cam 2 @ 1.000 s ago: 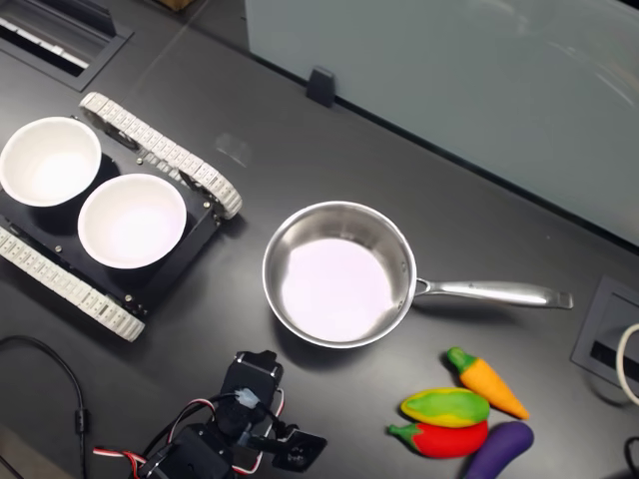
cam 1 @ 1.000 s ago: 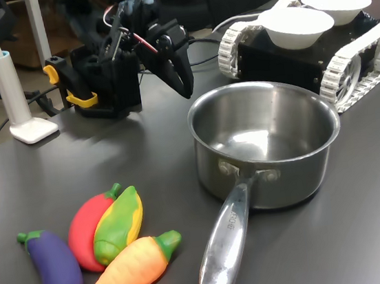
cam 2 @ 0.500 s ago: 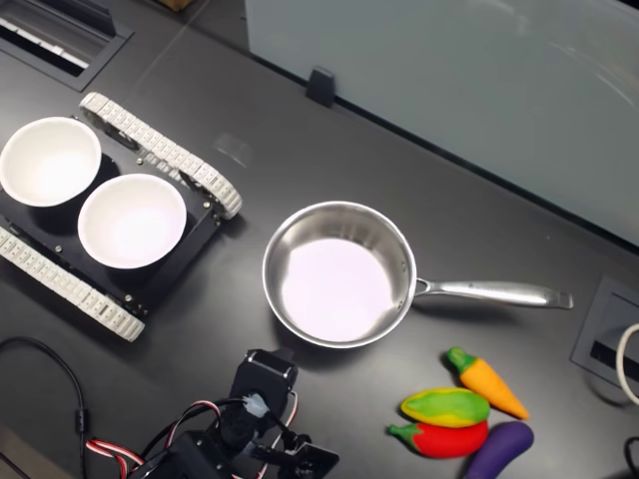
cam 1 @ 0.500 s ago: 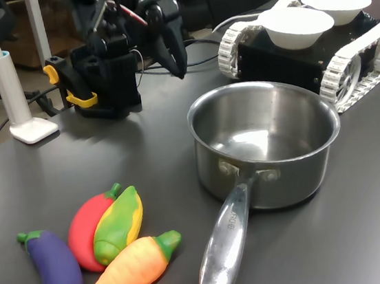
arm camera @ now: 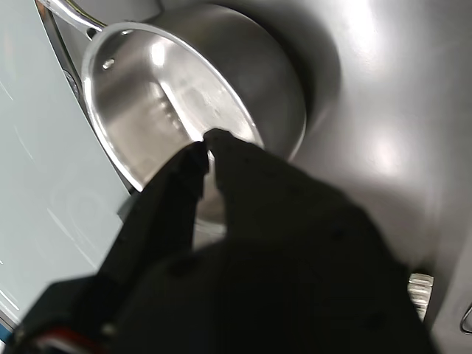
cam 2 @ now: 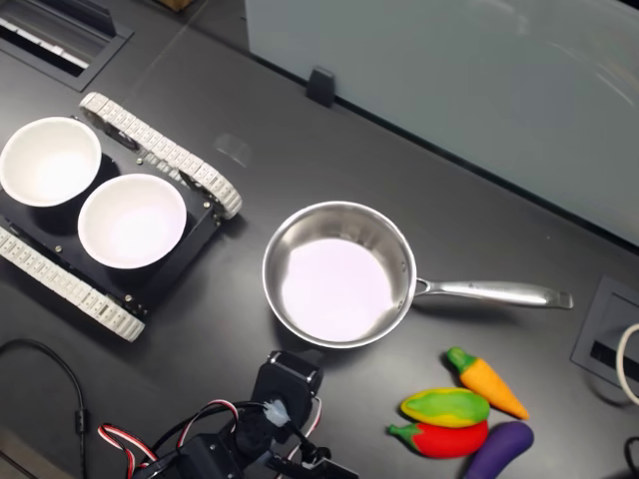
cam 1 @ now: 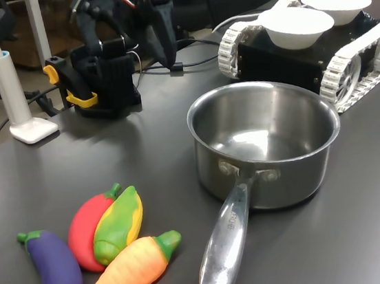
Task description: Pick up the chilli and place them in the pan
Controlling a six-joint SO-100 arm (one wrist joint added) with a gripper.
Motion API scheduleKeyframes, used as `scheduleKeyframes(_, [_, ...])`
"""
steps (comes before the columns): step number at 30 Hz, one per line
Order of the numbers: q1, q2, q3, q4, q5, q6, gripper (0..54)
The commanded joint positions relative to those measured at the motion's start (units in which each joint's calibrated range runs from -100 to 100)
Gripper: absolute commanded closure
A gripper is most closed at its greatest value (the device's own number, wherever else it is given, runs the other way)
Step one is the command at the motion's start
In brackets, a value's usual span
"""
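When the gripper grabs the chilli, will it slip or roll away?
The chilli looks smooth and plump, so it may slip a little between the jaws. It probably won't roll far: in both exterior views the corn leans against it and the eggplant lies close by. It looks light.

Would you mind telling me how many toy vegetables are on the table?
4, clustered together in the first exterior view: an eggplant, the chilli, a corn cob lying against the chilli, and a carrot nearest the camera.

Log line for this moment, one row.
gripper: shut, empty, raised | chilli: on table, under corn | pan: empty
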Motion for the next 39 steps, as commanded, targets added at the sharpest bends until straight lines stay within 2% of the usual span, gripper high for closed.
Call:
scheduleKeyframes(1, [3.59, 2.63, -8.07, 1.02, 0.93, -0.63, 53.6])
scheduleKeyframes(13, [10.81, 8.79, -16.34, 1.02, 2.88, -0.72, 53.5])
scheduleKeyframes(24, [16.89, 14.69, -22.7, 1.1, 4.59, -2.23, 53.5])
scheduleKeyframes(39, [28.59, 25.23, -29.34, 1.1, 8.6, -7.52, 53.5])
